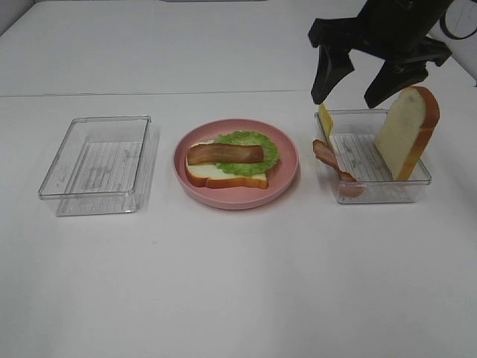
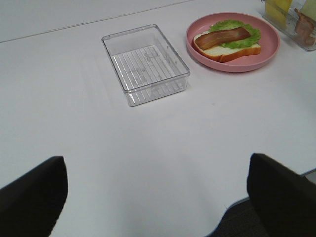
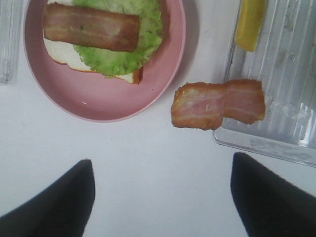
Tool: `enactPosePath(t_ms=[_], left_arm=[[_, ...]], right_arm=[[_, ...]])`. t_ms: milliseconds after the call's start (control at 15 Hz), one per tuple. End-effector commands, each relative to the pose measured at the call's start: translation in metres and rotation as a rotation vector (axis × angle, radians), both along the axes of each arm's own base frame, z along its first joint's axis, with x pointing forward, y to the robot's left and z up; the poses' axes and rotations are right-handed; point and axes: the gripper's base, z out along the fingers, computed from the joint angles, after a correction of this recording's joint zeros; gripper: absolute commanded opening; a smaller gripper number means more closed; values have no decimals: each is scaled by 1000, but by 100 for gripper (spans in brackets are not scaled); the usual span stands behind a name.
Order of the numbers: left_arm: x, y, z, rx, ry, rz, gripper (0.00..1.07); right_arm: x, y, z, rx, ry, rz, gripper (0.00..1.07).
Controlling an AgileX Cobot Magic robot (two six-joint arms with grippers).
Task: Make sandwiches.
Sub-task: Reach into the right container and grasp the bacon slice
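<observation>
White tabletop (image 1: 238, 298), smooth and matt, is spread under everything else. Over its right side the right gripper (image 1: 346, 98) is held above the right tray (image 1: 384, 192) with its jaws apart and nothing between them. The left gripper (image 2: 155, 163), seen only in its own wrist view, is likewise spread wide and empty, well apart from the food. That tray and the left tray (image 1: 89, 197), both of clear hard plastic with ribbed floors, are set either side of a round pink plate (image 1: 238, 200). On the plate the sandwich (image 1: 227, 165) is judged about half made: a squarish white bread slice (image 1: 223, 179) with a brown crust is laid flat, ruffled green lettuce (image 1: 257, 142) is spread on it, and a flat reddish bacon strip (image 1: 223, 154) is set on top. Left to be added are a second bread slice (image 1: 406, 130) stood on edge in the right tray, a wavy second bacon strip (image 1: 332, 164) draped over its left rim, and a thin yellow cheese slice (image 1: 326, 119), apparently propped against the left wall, though only its edge is shown.
</observation>
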Motion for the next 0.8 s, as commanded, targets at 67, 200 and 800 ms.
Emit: enactPosePath(t_ms=[67,200,800], left_arm=[[-2,0,0,-12,-24,-11,93],[-2,0,0,-12,-24,-11,93],[-2,0,0,-12,-24,-11,93]], right_arm=[[3,14,-23,-33,66,29,68],[10,16,-41,-52,95,31,68],[41,19,-98,-135,108,17,68]])
